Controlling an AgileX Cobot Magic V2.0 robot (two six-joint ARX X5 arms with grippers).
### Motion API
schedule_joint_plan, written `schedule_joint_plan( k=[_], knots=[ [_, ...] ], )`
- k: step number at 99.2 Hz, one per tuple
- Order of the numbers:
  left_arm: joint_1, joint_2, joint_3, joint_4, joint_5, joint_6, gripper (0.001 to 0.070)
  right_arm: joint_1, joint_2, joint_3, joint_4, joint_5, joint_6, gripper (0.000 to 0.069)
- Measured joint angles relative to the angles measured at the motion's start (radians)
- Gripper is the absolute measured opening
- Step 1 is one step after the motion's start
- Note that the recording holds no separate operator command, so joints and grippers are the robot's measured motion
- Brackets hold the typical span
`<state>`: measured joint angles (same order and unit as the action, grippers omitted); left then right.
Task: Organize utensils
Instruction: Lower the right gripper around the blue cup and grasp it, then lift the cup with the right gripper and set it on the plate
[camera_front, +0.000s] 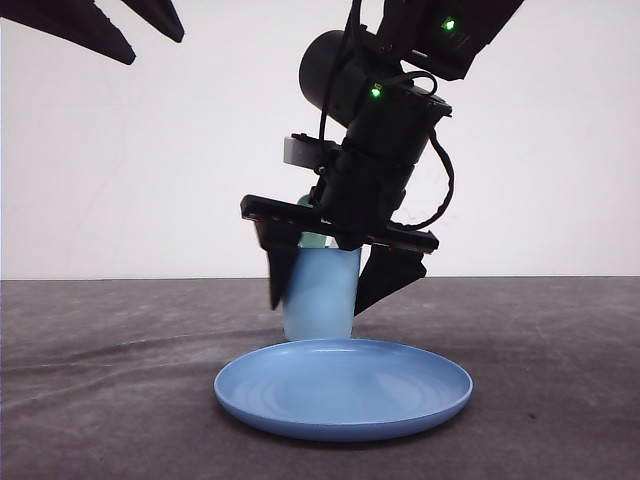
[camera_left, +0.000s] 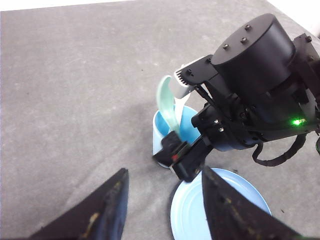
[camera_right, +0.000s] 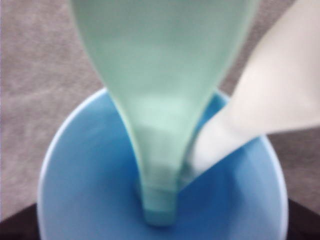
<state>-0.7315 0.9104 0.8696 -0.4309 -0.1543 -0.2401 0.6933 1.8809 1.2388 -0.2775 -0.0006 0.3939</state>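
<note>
A pale mint-green spoon (camera_left: 166, 102) stands handle-down in the light blue cup (camera_left: 187, 126), bowl end up. A white fork (camera_left: 181, 85) leans beside it in the same cup, tines up. The right wrist view looks straight down on the spoon (camera_right: 160, 125) and fork (camera_right: 260, 105), whose handles rest on the floor of the cup (camera_right: 75, 190). My right gripper (camera_front: 317, 308) hangs over the cup (camera_front: 322, 295), open, one finger on each side and nothing held. Raised high at the left, my left gripper (camera_left: 164, 172) is open and empty.
A round blue plate (camera_front: 343, 388) lies on the dark grey table (camera_front: 100, 380) just in front of the cup. In the left wrist view the plate (camera_left: 192, 215) sits under the right arm's black wrist (camera_left: 255, 85). A white wall stands behind the table.
</note>
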Motion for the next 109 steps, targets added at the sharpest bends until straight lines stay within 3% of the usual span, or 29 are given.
schedule_joint_plan(
  k=[9, 32, 76, 109],
  knots=[
    [0.0, 0.0, 0.0, 0.0, 0.0, 0.0, 0.0274, 0.0, 0.0, 0.0, -0.003, 0.003, -0.005, 0.0419],
    [0.0, 0.0, 0.0, -0.001, 0.0, 0.0, 0.0274, 0.0, -0.024, 0.014, -0.093, 0.004, -0.025, 0.0415],
    [0.0, 0.0, 0.0, -0.003, 0.0, 0.0, 0.0274, 0.073, -0.402, 0.055, -0.356, 0.036, -0.128, 0.0413],
    [0.0, 0.0, 0.0, -0.005, 0.0, 0.0, 0.0274, 0.156, -0.457, 0.015, -0.459, 0.085, -0.136, 0.0413]
  ],
)
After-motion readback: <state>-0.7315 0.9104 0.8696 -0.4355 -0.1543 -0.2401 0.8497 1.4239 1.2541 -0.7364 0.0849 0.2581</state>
